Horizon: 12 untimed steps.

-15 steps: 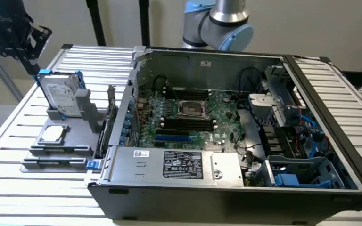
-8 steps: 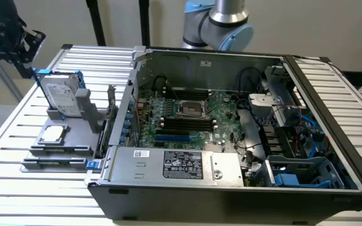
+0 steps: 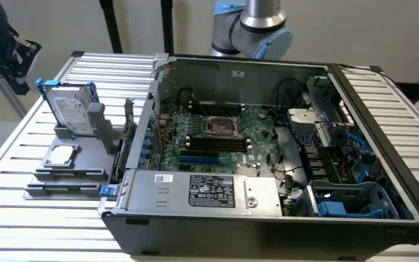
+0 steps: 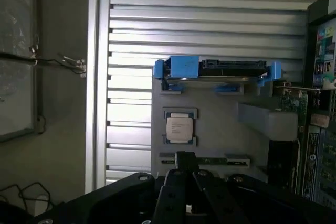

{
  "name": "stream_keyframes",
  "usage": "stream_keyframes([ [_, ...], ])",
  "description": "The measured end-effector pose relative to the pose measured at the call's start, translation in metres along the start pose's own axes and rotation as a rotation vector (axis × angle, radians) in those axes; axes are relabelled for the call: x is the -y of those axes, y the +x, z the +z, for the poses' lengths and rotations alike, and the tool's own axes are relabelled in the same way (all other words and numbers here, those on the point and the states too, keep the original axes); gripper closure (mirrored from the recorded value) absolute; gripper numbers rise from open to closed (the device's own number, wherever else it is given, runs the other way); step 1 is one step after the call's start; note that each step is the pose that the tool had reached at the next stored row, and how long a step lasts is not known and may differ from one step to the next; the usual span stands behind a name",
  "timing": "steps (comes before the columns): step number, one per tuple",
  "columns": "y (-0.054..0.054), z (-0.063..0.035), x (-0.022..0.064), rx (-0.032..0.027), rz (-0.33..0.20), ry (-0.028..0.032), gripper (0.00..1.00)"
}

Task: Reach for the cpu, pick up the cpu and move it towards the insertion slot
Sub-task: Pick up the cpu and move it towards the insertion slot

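Closed and empty, the jaws hang over the grey holder (image 4: 223,129), still high above the cpu (image 4: 179,126) lying in its recess.

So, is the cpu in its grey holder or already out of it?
In. The cpu lies flat in its recess on the grey holder; the shut gripper is clear of it.

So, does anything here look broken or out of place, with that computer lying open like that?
Nothing stands out. The computer case is open, but tidily, with nothing spilled or visibly damaged. The cpu lies flat and square in its pocket on the grey holder, and the hard drive stands upright on the same holder.
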<state>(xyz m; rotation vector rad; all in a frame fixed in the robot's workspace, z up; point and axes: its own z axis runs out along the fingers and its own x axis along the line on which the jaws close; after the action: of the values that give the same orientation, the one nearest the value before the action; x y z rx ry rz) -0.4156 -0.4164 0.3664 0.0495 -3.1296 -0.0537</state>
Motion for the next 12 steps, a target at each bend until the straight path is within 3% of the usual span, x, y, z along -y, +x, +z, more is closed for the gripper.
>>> stream_keyframes([
  [4,0.0038,0.0024,-0.0001,-0.0009,-0.015,0.0069,0.89],
  [11,0.0039,0.0027,-0.0002,-0.0011,-0.025,0.008,0.88],
  [12,0.0039,0.0027,-0.0003,-0.0011,-0.025,0.008,0.82],
])
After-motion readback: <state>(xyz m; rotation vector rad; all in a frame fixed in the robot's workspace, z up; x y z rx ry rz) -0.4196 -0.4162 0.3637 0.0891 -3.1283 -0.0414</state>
